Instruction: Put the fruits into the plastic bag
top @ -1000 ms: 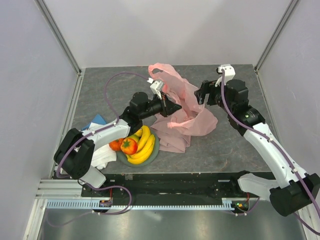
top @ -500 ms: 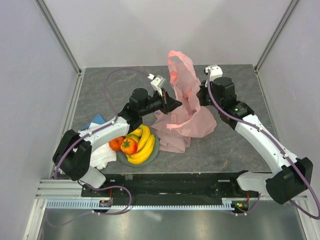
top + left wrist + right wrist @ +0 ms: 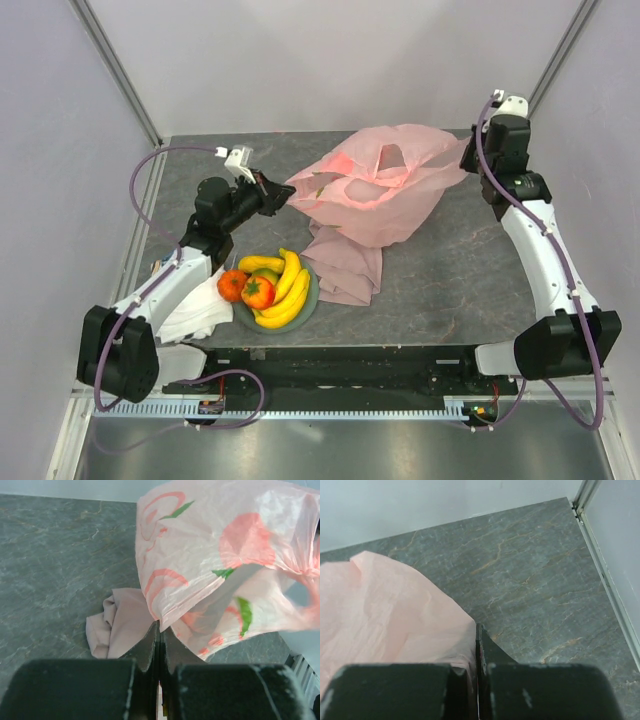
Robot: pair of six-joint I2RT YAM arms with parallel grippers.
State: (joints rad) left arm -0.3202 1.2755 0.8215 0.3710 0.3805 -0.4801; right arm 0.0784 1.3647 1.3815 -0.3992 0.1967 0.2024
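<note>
Pressed together, the left jaws pinch the left edge of the one plastic bag [image 3: 375, 195]. The right jaws, likewise closed, pinch its right edge, so the bag hangs stretched between them above the desk [image 3: 450, 290]. One dusty-pink cloth [image 3: 345, 272] lies under it. One grey-green plate [image 3: 311, 297] near the left arm holds all five fruits: a bunch of bananas [image 3: 288, 290], a red round fruit [image 3: 257, 291], an orange tangerine [image 3: 231, 285], a yellow oblong fruit [image 3: 258, 263] and a small green-yellow fruit [image 3: 266, 276]. One white cloth [image 3: 195, 312] lies just beside the plate.
</note>
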